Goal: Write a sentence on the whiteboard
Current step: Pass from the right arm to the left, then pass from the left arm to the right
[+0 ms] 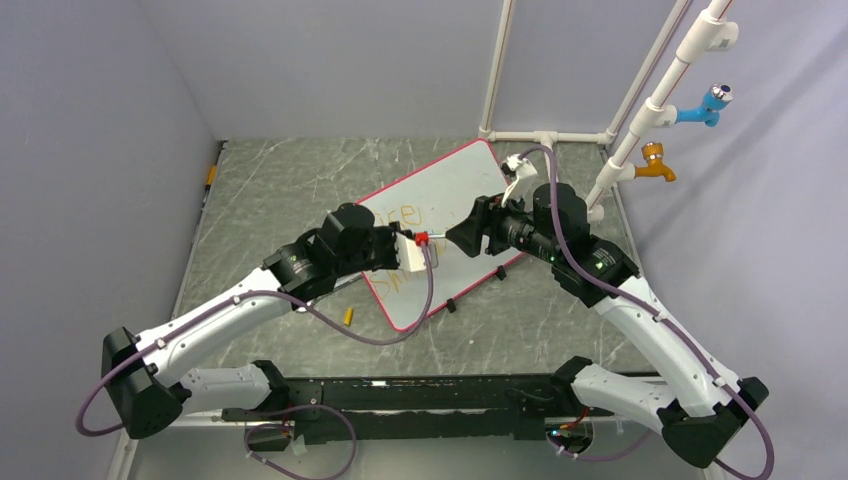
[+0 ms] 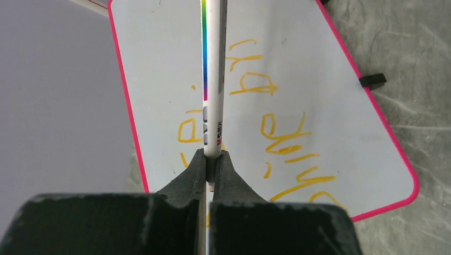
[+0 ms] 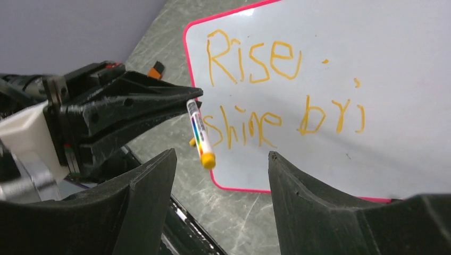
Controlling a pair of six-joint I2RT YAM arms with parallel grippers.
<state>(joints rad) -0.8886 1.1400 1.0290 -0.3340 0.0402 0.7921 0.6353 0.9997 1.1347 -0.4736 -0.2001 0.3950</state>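
The whiteboard point(image 1: 455, 185) lies flat and skewed on the table, with a pink rim. The sentence point(image 3: 250, 56) is in orange: "Rise" above "shine bri", and it also shows in the left wrist view point(image 2: 287, 138). My left gripper point(image 2: 213, 159) is shut on a white marker point(image 2: 213, 79) with a rainbow stripe and holds it above the board's left part. The marker's orange end point(image 3: 207, 159) points toward my right gripper point(image 3: 220, 159), which is open and empty, facing the left gripper point(image 1: 405, 245) over the board. The right gripper point(image 1: 460, 237) is close to the marker but apart from it.
A small orange cap point(image 1: 348, 316) lies on the table near the board's near-left edge. Two black clip feet point(image 1: 451, 305) point(image 1: 500, 275) sit at the board's near edge. A white pipe frame with a blue tap point(image 1: 715, 100) and an orange tap point(image 1: 655, 160) stands at the back right.
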